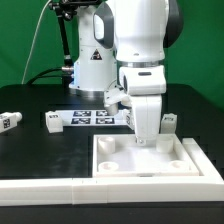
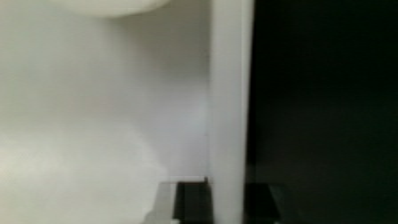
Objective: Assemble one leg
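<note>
My gripper (image 1: 146, 138) reaches straight down onto the far rim of the large white square tray (image 1: 150, 165). In the wrist view the gripper (image 2: 228, 196) has one dark finger (image 2: 192, 205) on each side of the tray's upright rim (image 2: 228, 90), and the rim fills the gap between them. The tray's white floor lies to one side of the rim and the black table to the other. Small white legs with tags lie on the table: one at the exterior view's far left (image 1: 10, 120), one beside the marker board (image 1: 52, 121), one behind the tray's right corner (image 1: 170, 122).
The marker board (image 1: 95, 117) lies flat behind the tray, in front of the arm's base. A long white bar (image 1: 40, 186) runs along the table's near edge and meets the tray's front. The table is black, with a green wall behind.
</note>
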Available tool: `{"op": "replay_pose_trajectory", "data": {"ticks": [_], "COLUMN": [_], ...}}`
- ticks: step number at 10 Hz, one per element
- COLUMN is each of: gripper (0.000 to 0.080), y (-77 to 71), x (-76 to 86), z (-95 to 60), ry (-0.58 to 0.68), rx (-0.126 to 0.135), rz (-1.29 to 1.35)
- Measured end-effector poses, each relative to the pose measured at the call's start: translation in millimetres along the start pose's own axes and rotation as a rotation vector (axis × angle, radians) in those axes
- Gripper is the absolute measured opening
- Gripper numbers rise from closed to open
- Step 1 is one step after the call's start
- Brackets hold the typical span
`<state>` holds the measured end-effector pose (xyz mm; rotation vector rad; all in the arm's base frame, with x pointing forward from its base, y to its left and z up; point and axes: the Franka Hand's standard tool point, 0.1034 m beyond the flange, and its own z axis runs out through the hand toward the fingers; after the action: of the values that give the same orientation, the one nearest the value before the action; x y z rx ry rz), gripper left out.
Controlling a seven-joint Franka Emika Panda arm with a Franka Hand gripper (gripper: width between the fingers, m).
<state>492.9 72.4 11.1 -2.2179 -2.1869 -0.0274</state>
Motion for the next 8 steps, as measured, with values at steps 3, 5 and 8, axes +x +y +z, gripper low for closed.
{"op": "replay_pose_trajectory", "data": {"ticks": [3,5,8], "gripper": [0.0061,0.0061,0.0374], "y": [1.1,0.3,0.4], "x": [8.0,6.0,6.0], "z": [-0.6,-0.1,-0.1], "ry": [0.000,-0.001,-0.001], "rx": [0.001,0.002,0.002], "rz": [-0.010,-0.007,-0.007]}}
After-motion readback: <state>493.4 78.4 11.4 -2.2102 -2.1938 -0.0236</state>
